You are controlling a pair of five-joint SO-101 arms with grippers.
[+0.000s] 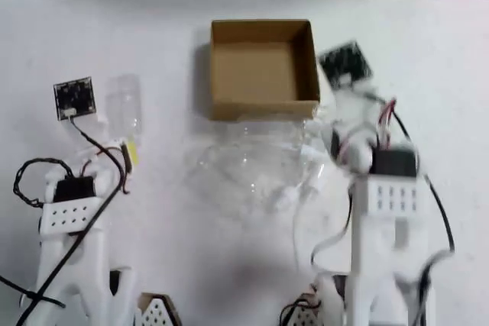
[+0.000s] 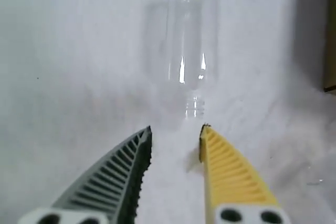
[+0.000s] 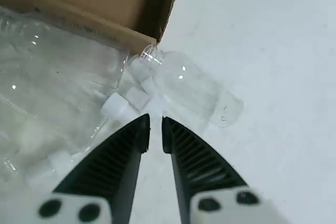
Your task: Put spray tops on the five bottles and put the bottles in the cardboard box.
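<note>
While my left gripper (image 2: 176, 129) sits open, its grey and yellow fingers (image 2: 231, 177) spread around nothing, a clear plastic bottle (image 2: 184, 40) lies on the white table (image 2: 63, 51) just beyond the tips. Its bare threaded neck points toward me. My right gripper (image 3: 156, 119) is barely parted and empty. It hangs over a small white spray top (image 3: 123, 103) and a second clear bottle (image 3: 189, 85), both beside the near right corner of the brown cardboard box (image 3: 68, 17).

I judge the risk to be rolling: these light, round bottles could skid away if one finger lands first, and on the right a careless descent could flick the spray top aside.

The high view gives me the layout: the box (image 1: 263, 104) far and central, and a heap of clear bottles (image 1: 252, 166) against its near wall. The wrist views add the neck threads and the cap.
</note>
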